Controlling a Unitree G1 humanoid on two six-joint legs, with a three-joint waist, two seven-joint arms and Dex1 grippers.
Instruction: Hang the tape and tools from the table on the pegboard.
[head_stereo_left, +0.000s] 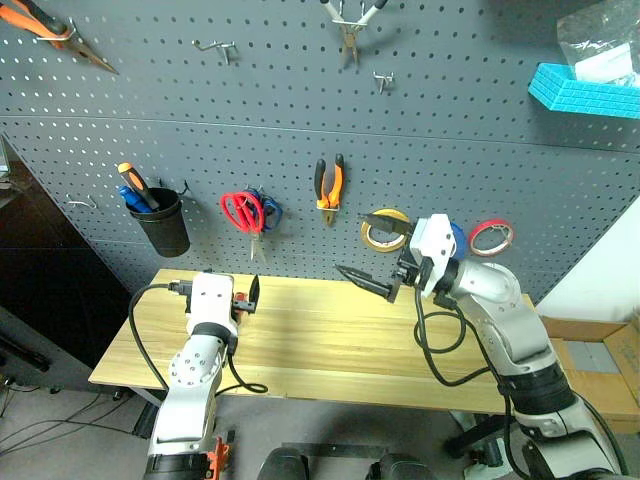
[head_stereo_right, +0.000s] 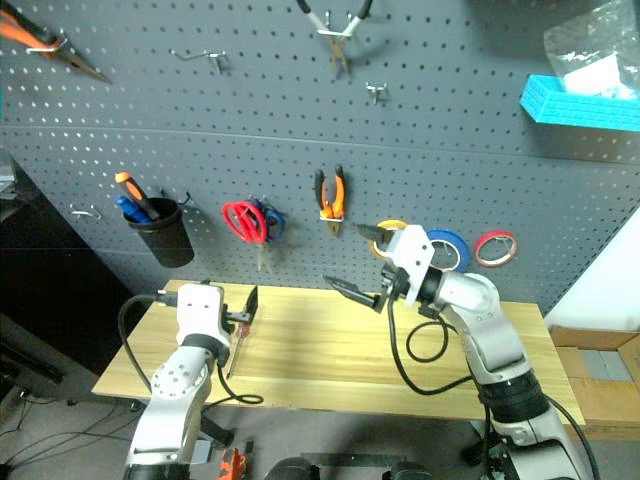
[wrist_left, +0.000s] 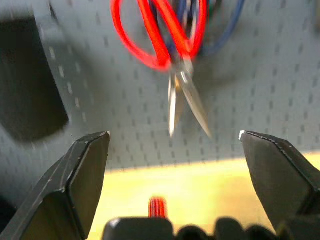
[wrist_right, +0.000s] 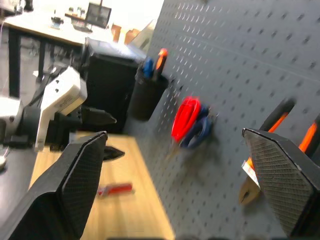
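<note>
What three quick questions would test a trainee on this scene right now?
1. True or false: the red scissors hang on the pegboard.
2. Where is the red screwdriver? A) in the cup B) on the table C) on the floor
3. Fill in: the left claw and the right claw are both ___.

Key: 1 true; 2 B; 3 open.
</note>
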